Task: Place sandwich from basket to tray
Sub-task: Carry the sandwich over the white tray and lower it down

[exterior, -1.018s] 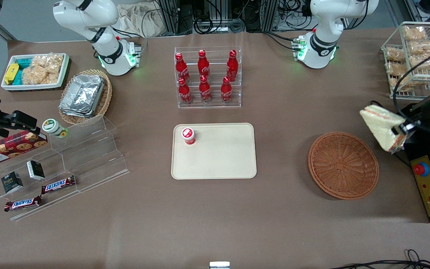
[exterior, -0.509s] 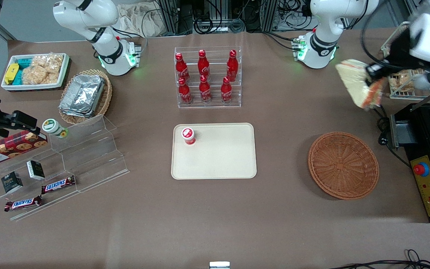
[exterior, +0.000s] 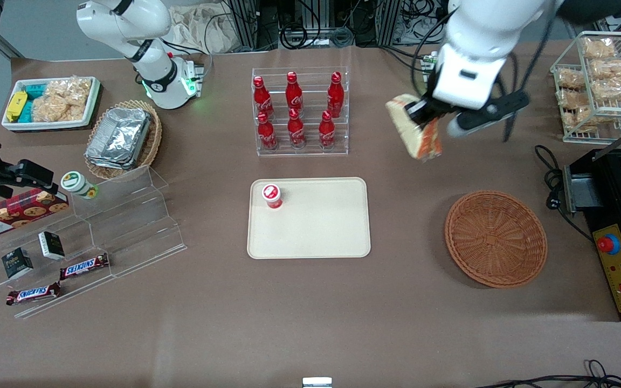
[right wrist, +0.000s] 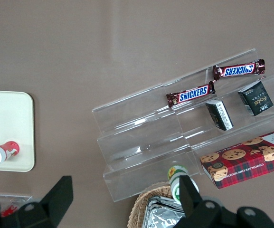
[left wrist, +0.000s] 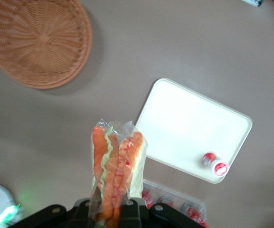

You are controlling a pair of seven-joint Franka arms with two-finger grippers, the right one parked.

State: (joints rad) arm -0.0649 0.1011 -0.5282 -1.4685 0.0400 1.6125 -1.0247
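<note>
The claw (exterior: 422, 119) hung high over the counter (exterior: 310, 312), pinching the sandwich (exterior: 415, 133) by its upper part, the wedge dangling below the fingers in its clear wrap. From the front camera the sandwich sat in the air between the rack of red bottles (exterior: 299, 110) and the wire rack of bagged snacks (exterior: 599, 81), farther from that camera than both the tray (exterior: 321, 231) and the basket (exterior: 495, 237). Nothing under it but bare brown counter.

The wrist camera looked straight down the sandwich (left wrist: 115, 173): orange-red and pale green layers edge-on, plastic wrap flaring around them, the claw (left wrist: 112, 209) clamped on the wrapped end. Past it lay the round woven basket (left wrist: 37, 40), well apart from the sandwich and with nothing in it. The cream tray (left wrist: 189, 126) lay close by in that view, one rounded corner just beside the sandwich's tip, though the sandwich was up in the air and touching neither.

On the tray, a small red-capped cup (exterior: 272, 195) stood in the corner toward the parked arm's end, farther from the front camera; the rest of the tray's surface was bare. The basket rested on the counter toward the working arm's end, apart from the tray.
</note>
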